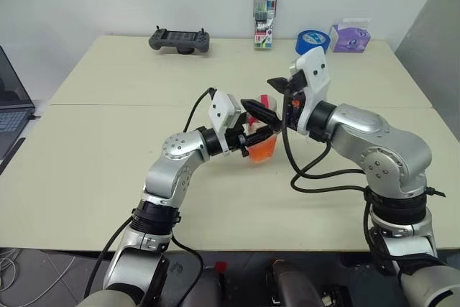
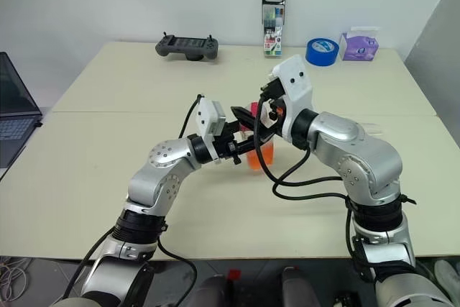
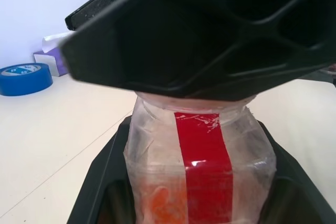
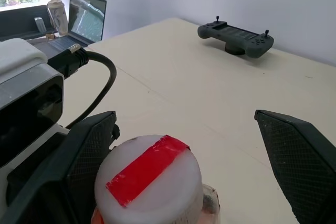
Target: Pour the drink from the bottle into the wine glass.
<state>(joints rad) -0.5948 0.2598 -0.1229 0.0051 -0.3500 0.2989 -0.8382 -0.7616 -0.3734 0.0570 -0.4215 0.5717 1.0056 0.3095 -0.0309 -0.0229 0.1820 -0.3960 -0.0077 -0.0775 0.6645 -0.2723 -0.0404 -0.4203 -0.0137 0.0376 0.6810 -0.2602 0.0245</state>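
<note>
Left gripper (image 1: pixel 260 126) pinches bottle (image 1: pixel 260 141) body; right gripper (image 4: pixel 184 166) fingers spread around cap (image 4: pixel 148 178): centre them, close squarely, then twist, left keeps firm

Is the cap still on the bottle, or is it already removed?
On. The white cap with red tape sits on the bottle, between the right gripper's open fingers.
</note>
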